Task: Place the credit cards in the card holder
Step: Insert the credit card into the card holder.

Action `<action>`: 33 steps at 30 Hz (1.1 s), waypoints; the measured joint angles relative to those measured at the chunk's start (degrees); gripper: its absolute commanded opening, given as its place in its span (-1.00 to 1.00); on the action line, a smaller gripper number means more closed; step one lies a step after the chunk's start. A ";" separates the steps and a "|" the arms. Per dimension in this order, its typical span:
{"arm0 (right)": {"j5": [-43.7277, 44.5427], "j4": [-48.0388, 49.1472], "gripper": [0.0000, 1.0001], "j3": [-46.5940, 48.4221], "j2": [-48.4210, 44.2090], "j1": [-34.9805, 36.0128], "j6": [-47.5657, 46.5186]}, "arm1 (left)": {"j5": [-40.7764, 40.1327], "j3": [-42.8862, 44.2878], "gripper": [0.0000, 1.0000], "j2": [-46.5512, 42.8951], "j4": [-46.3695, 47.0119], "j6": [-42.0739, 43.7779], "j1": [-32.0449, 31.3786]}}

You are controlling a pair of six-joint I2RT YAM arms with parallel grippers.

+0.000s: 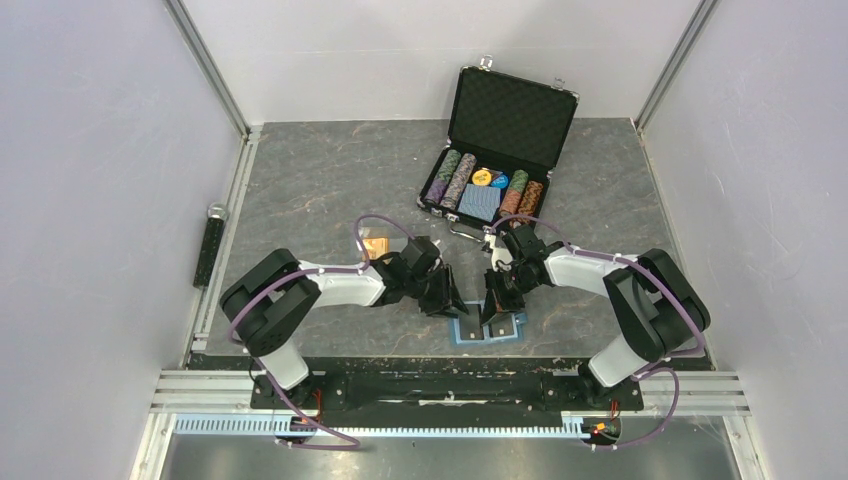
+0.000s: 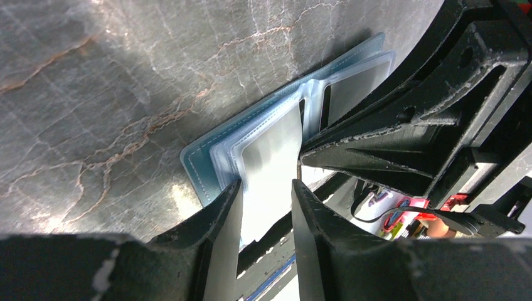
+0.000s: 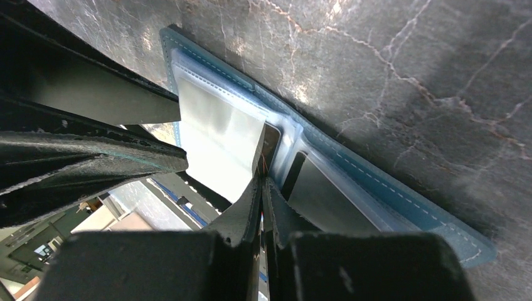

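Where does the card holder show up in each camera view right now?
Top external: the card holder is bottom centre, at the near edge of the tabletop.
Left wrist: centre, lying open.
Right wrist: a diagonal from upper left to lower right.
Shared landmark: the veined grey tabletop.

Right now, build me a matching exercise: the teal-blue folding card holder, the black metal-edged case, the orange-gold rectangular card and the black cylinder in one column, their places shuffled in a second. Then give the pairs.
Things
1. teal-blue folding card holder
2. black metal-edged case
3. orange-gold rectangular card
4. black cylinder

Places
A. on the metal rail along the left edge of the grey table
B. back of the table, just right of centre, lid raised, poker chips inside
C. near edge of the table, spread open
D. lying flat, left of centre

Pairs: 1-C, 2-B, 3-D, 4-A
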 measured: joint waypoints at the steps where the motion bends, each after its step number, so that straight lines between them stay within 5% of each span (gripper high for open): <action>1: 0.00 -0.15 -0.92 0.00 0.00 0.00 0.00 | 0.15 0.52 -0.24 0.42 -0.22 0.13 0.00; 12: -0.50 -0.17 -0.84 0.00 -0.61 0.02 0.00 | 2.29 2.69 -0.95 2.16 1.75 0.87 -0.83; 23: 0.59 -0.04 -0.80 7.02 -3.52 -0.09 0.09 | 2.38 4.42 -0.95 -2.58 -8.00 6.56 3.41; 33: 1.11 -0.24 -0.80 8.76 -5.07 -4.76 -0.11 | -0.15 18.86 -0.61 0.00 -25.81 17.46 4.35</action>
